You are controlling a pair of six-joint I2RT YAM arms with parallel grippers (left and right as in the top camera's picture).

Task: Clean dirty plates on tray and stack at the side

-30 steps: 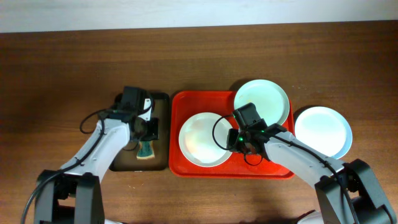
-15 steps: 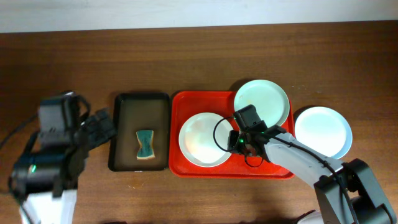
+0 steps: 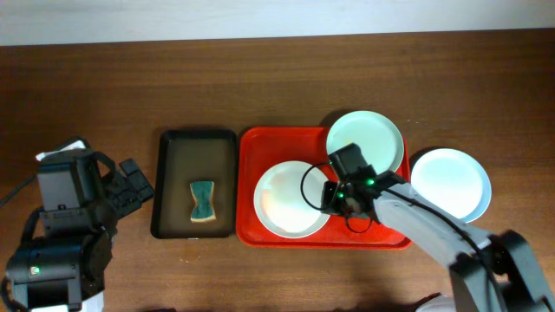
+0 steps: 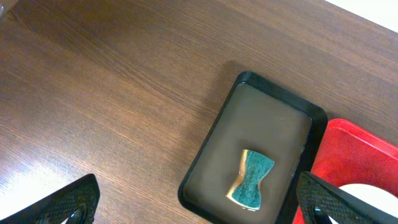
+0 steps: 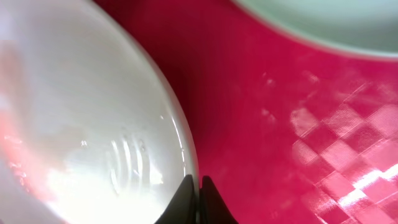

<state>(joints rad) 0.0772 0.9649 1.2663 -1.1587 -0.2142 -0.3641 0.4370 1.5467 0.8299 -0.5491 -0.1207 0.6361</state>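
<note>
Stage of the task, judged from the layout: 1 of 3 plates appears dealt with, 2 remain. The pale blue plate lies on the bare desk just beside the red tray, toward the right edge, and probably marks the stacking spot. The mint plate overhangs the tray's far right corner. The white plate lies flat in the tray's left half, toward the near edge. It is glossy, tinted pink by the tray's reflection, with a few faint streaks near its rim; residue or water cannot be told. The right gripper sits at this plate's right rim, fingertips drawn together and apparently pinching it. The left gripper hangs near the left edge, fingers spread wide and empty. The sponge lies unheld in the dark tray.
</note>
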